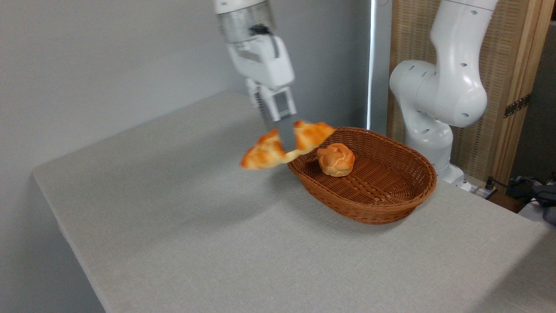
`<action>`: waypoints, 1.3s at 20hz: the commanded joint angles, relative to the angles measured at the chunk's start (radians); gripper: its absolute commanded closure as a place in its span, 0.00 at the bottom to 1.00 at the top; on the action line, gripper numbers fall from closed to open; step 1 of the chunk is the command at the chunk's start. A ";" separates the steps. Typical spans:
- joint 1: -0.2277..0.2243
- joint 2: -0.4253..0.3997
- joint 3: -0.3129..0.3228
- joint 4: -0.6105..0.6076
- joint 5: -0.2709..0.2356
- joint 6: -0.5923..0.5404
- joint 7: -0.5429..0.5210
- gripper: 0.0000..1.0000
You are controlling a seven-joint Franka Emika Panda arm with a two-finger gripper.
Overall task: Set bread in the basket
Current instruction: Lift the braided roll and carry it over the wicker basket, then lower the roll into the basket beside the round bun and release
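The bread (265, 153), a long golden-orange braided loaf, hangs in the air with my gripper (287, 140) shut on its middle. Its left end points down and left over the table; its right end reaches just over the left rim of the basket (382, 204). The basket is an oval reddish-brown wicker one on the right half of the table. One finger (286, 134) crosses the front of the loaf and hides its centre.
A small round knotted bun (335, 159) lies inside the basket near its left end. The arm's white base (438, 91) stands behind the basket at the right. The grey table (182, 226) edge runs along the left and back.
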 commanded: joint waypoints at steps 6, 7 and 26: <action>-0.115 -0.249 0.139 -0.300 -0.013 -0.117 0.056 0.54; -0.115 -0.261 0.147 -0.322 -0.012 -0.119 0.070 0.54; -0.117 -0.240 0.246 -0.360 -0.007 -0.114 0.037 0.00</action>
